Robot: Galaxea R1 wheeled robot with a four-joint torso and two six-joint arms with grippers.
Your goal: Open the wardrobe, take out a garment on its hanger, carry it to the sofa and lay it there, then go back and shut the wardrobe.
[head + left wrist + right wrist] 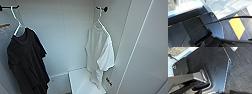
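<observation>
Left pincer: wide or narrow, cannot tell. Right pincer: the same, cannot tell. Holding anything or not, likewise cannot tell for either.

Seen from the left wrist: dark robot plate close up, with a thin black cable (224, 19) strung across it. Beyond the plate, dark floor with a yellow diamond patch (236, 26), and a pale glossy panel (228, 6) on the far side of the cable.

Seen from the right wrist: more dark robot body and a grey jointed bar. Beside them, dark grey carpet (240, 72).

Seen from the head, looking into the open wardrobe (65, 32): plain white back wall, white side walls. On the right side, hanging from a small dark peg (103, 9), a thin white hanger (101, 23) carrying the white shirt (100, 55). Draped loosely, one short sleeve turned toward the camera, hem reaching down over the far corner of a white block (80, 80) on the wardrobe bottom. Hanging free, touched by nothing but its hanger.

On the left side, well apart from the white shirt, a black shirt (25, 62) on a second white hanger (16, 23), hooked over a dark rod (8, 7). Longer than the white one, reaching the lower edge of the view.

Just right of the white shirt, the wardrobe's side wall, then a broad white door panel (147, 50) standing open and slanting across the right of the view.

Position of the white shirt relative to either pincer: cannot tell, with no view taking in both together.
</observation>
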